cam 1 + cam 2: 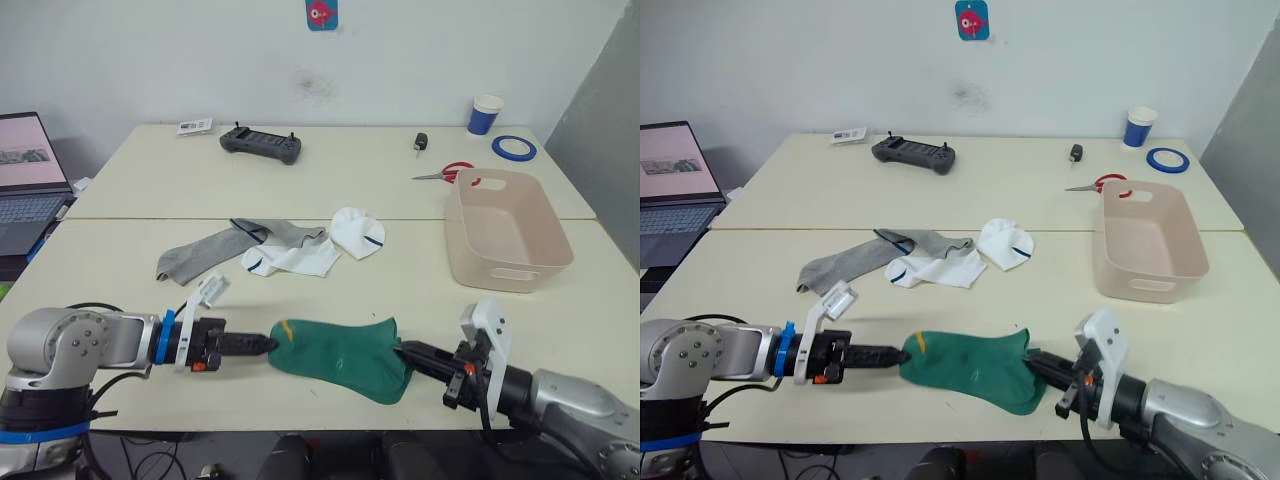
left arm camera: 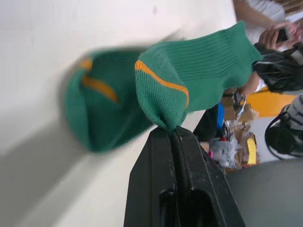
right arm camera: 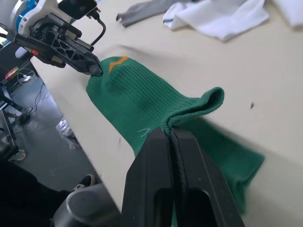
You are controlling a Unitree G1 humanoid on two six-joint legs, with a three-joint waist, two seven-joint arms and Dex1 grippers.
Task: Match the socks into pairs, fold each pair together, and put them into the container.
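Observation:
Two dark green socks (image 1: 340, 355) lie stacked near the table's front edge, stretched between my grippers. My left gripper (image 1: 272, 345) is shut on the toe end with the orange mark (image 2: 161, 80). My right gripper (image 1: 403, 352) is shut on the cuff end (image 3: 189, 111). Behind them, mid-table, lie grey socks (image 1: 200, 255) and two white socks with navy stripes (image 1: 300, 258) (image 1: 357, 232) in a loose heap. The pinkish-beige container (image 1: 505, 230) stands empty at the right.
A laptop (image 1: 25, 185) sits off the table's left edge. At the back lie a black controller (image 1: 261, 146), a key fob (image 1: 421, 142), red-handled scissors (image 1: 450, 173), a blue tape roll (image 1: 513, 148) and a blue-and-white cup (image 1: 485, 114). A person's hand (image 2: 279, 33) shows beyond the table.

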